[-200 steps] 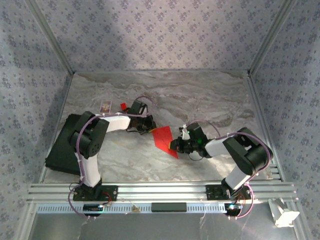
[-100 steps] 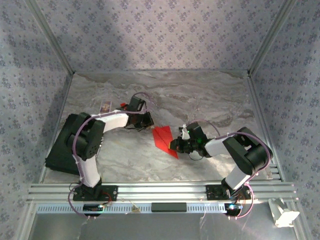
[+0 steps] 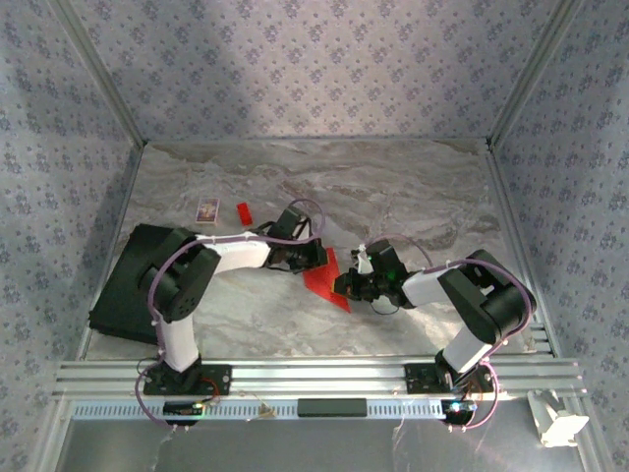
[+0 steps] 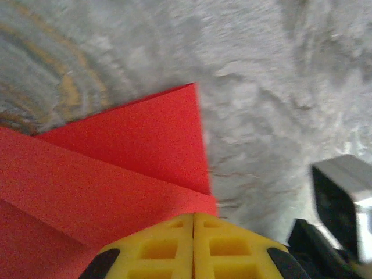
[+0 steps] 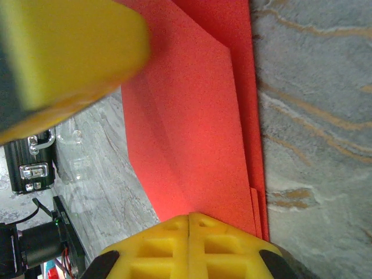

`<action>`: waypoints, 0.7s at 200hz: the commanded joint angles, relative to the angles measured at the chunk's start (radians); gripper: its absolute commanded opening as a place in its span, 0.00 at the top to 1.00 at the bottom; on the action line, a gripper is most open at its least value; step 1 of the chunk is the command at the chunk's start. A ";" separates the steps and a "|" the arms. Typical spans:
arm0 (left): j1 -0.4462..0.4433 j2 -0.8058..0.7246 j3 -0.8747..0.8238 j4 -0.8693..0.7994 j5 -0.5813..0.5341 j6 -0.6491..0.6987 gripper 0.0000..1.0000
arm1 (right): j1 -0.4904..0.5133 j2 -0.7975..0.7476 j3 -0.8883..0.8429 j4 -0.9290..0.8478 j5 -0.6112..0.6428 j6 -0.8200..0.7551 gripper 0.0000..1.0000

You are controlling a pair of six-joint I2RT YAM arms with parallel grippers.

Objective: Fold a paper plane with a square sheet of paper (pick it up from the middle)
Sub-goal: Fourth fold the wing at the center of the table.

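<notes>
The square sheet of paper (image 3: 322,285), bright red, lies on the marble table folded into overlapping layers, with a pointed end toward the near side. My left gripper (image 3: 316,258) is shut, and its yellow fingertips (image 4: 193,224) rest on the paper (image 4: 116,174) at its far left edge, with nothing between them. My right gripper (image 3: 341,286) is also shut. Its yellow fingertips (image 5: 189,224) press on the layered paper (image 5: 197,128) at its right edge. A yellow finger (image 5: 64,52) of the left gripper fills the top left of the right wrist view.
A small red block (image 3: 243,210) and a patterned card (image 3: 207,208) lie at the back left. A black pad (image 3: 123,280) lies at the left edge of the table. The enclosure's patterned walls stand on three sides. The right gripper's body (image 4: 343,197) sits close to the left fingers.
The left arm has swung right and nearer, from beside the small red block onto the paper's far left edge. The paper is now partly hidden by the left gripper. The right arm has stayed put.
</notes>
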 commanded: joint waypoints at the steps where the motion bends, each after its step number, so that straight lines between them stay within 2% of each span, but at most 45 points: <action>1: 0.008 0.036 -0.013 0.023 0.006 -0.005 0.93 | 0.010 0.050 -0.041 -0.209 0.017 -0.011 1.00; 32: 0.013 0.043 -0.055 0.029 -0.033 -0.013 0.94 | 0.010 0.010 -0.005 -0.221 -0.004 -0.006 1.00; 71: 0.015 0.051 -0.095 0.067 -0.013 -0.023 0.95 | 0.024 -0.038 0.126 -0.308 -0.016 -0.025 1.00; 113: 0.016 0.051 -0.105 0.079 -0.014 -0.026 0.95 | 0.029 0.021 0.258 -0.378 0.025 -0.055 1.00; 140: 0.016 0.051 -0.105 0.079 -0.016 -0.024 0.95 | 0.030 0.101 0.283 -0.393 0.034 -0.064 1.00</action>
